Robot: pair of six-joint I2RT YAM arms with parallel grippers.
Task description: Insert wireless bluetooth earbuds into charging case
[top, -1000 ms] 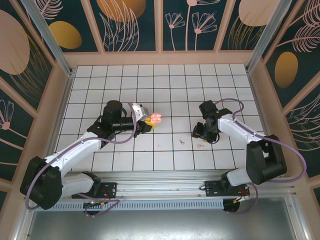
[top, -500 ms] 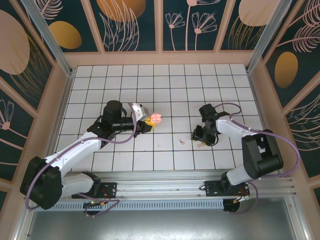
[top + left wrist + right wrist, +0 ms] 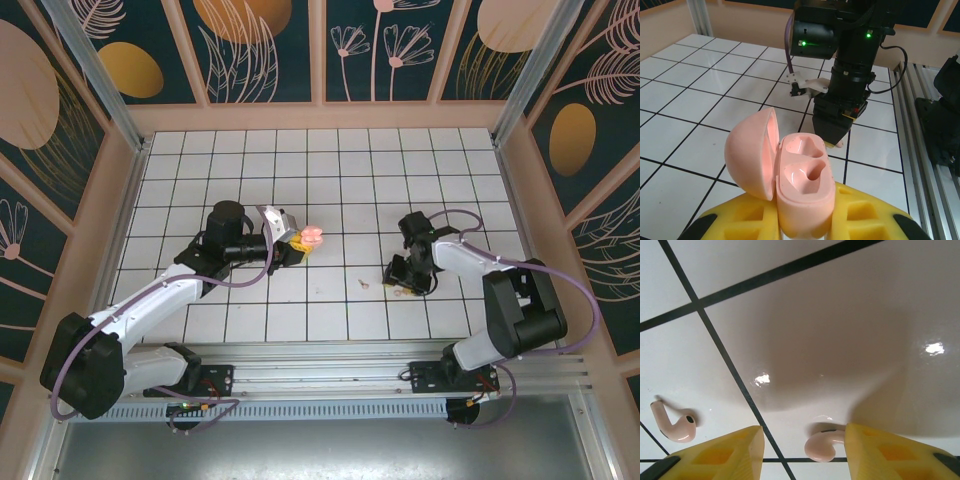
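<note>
From above, the left claw grips the open case. The right claw sits low on the table.

The left wrist view shows both holes in the case empty.

In the right wrist view, the claw is wide, with one bud between its fingers. The other bud lies apart. I think it is picking up the first bud. Next it must close gently and lift.

Pale pink charging case upright, lid open, both wells empty, two pink earbuds lying apart on white tile
</note>
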